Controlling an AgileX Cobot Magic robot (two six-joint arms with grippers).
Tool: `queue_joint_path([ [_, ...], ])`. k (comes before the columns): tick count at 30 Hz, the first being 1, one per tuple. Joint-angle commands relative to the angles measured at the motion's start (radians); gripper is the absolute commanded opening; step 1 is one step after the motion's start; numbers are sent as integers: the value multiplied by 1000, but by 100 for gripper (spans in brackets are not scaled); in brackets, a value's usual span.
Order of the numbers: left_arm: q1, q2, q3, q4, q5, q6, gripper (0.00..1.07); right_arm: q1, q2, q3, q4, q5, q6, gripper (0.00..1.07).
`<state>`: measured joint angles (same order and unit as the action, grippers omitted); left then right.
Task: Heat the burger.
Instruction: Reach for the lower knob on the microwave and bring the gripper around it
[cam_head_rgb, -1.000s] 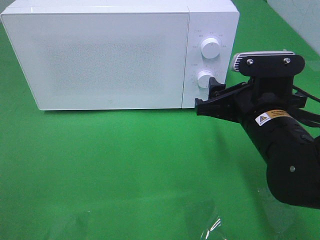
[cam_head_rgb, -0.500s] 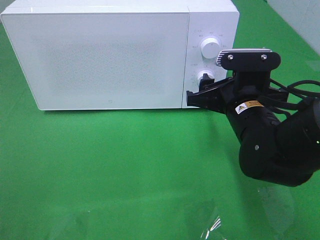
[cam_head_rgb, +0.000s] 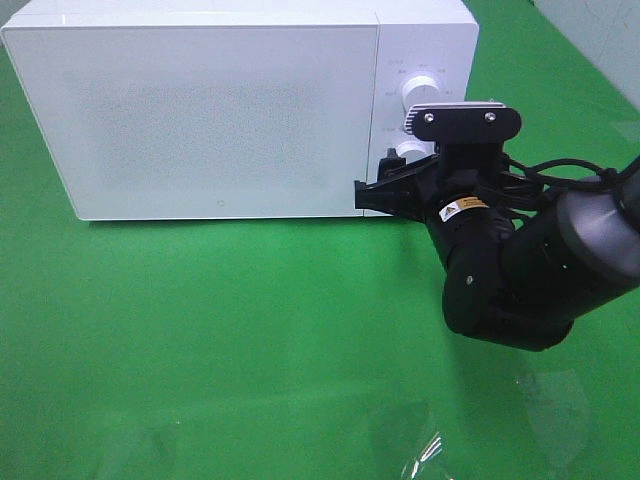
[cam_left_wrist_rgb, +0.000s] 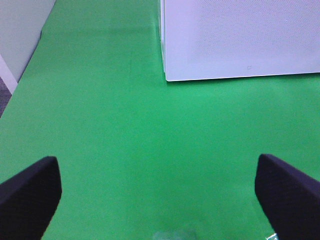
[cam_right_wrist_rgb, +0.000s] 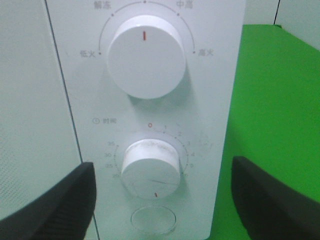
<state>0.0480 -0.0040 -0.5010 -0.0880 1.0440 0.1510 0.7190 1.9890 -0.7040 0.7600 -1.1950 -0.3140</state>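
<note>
The burger shows in none of my views, so I cannot tell where it lies relative to either pair of jaws. The microwave (cam_head_rgb: 200, 110) has its door (cam_head_rgb: 190, 120) closed, and the frosted front lets nothing be seen through it.

My right gripper (cam_head_rgb: 375, 185) is up against the control panel, at about four o'clock from the middle of the door in the high view. Its jaws are spread, with nothing pinched. My right wrist camera shows what the high view hides behind my arm. The lower dial (cam_right_wrist_rgb: 150, 167) sits between my two fingers (cam_right_wrist_rgb: 50, 210) with a gap on each side. Taking its printed 0 as twelve, its red mark is near six. The upper dial (cam_right_wrist_rgb: 145, 55) has its red mark at twelve, midway along its printed arc. A round button (cam_right_wrist_rgb: 152, 220) lies just past the lower dial.

My left gripper (cam_left_wrist_rgb: 159, 190) shows only in its own wrist view. Its jaws are spread wide over bare green cloth (cam_left_wrist_rgb: 150, 125), holding nothing, and the microwave's corner is well ahead of them. The high view alone shows the whole cabinet at eleven to one o'clock on the cloth.
</note>
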Motion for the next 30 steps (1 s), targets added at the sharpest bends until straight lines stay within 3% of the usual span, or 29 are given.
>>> queue_joint_path([
  [1, 1, -22, 2, -5, -1, -9, 98, -5, 4, -10, -15, 1, 0, 73],
  [19, 1, -21, 2, -5, -1, -9, 98, -40, 12, -29, -29, 2, 35, 73],
  [30, 1, -21, 2, -5, -1, -9, 98, -53, 107, -128, -53, 18, 30, 73],
])
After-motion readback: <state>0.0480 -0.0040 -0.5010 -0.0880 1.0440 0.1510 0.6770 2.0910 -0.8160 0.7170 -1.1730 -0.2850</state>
